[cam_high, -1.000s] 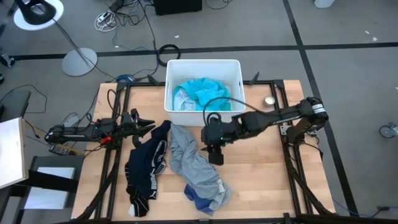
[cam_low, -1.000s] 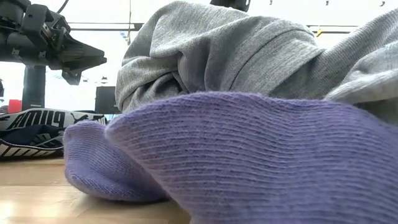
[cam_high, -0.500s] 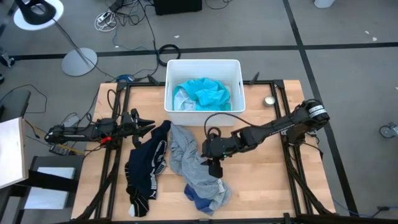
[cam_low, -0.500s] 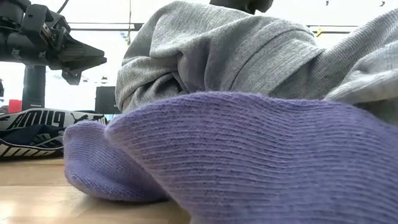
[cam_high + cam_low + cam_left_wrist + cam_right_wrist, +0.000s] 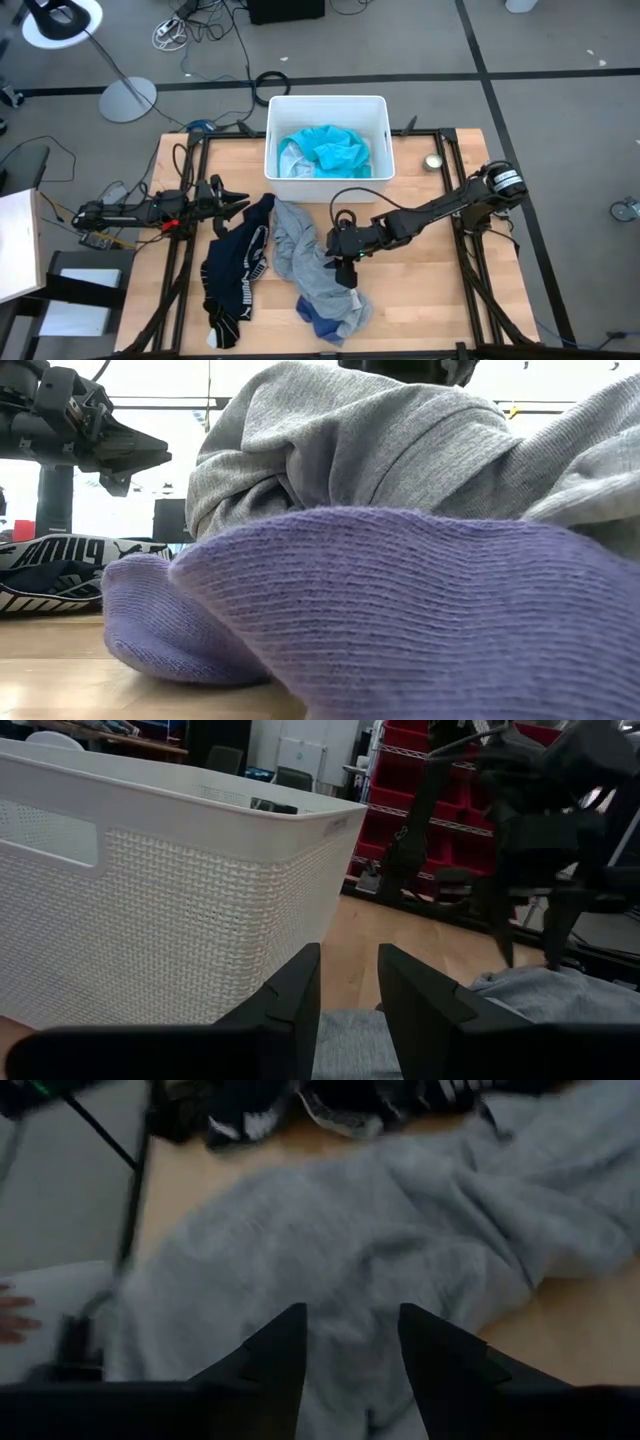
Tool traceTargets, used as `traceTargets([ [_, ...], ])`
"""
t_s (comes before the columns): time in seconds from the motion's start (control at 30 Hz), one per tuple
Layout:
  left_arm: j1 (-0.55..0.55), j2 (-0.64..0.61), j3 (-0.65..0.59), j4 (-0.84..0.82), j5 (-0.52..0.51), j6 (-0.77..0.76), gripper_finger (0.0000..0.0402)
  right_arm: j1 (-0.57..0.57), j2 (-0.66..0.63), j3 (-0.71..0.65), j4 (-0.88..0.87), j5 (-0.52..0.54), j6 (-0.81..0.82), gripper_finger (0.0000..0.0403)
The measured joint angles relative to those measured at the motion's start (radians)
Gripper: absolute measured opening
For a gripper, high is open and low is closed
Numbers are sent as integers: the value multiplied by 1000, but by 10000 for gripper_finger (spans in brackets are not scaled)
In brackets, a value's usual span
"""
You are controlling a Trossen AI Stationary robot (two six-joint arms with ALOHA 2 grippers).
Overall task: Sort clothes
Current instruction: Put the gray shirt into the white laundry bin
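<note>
Three garments lay mid-table: one grey shirt (image 5: 310, 262) and one black-navy piece (image 5: 233, 275), both lengthwise toward the front edge, one blue sock (image 5: 318, 321). Right gripper (image 5: 345, 275) hovered over the shirt, fingers apart; left gripper (image 5: 238, 200) likewise apart, empty.

The right gripper (image 5: 350, 1342) hangs with parted fingers over the grey shirt (image 5: 380, 1230). Beyond it lies the black-navy piece (image 5: 330, 1100) on the wooden table (image 5: 570, 1325).

Grey shirt (image 5: 305, 250) crumpled mid-table, black-navy piece (image 5: 232, 270) beside, turquoise piece (image 5: 328, 150) binned
</note>
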Motion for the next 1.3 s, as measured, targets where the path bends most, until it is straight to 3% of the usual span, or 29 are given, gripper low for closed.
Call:
traceTargets([
  [0.2,0,0,0,0,0,0,108,3,61,11,19,-56,-4,118],
  [0.37,0,0,0,7,-1,0,108,-2,44,11,40,-58,-95,15],
  [0.73,0,0,0,34,-2,0,108,-49,-29,146,11,-56,-221,2],
  [1.07,0,0,0,47,-3,0,108,-102,-29,431,-218,29,-372,1],
  [1.3,0,0,0,47,-3,0,108,-164,-29,609,-270,51,-441,1],
])
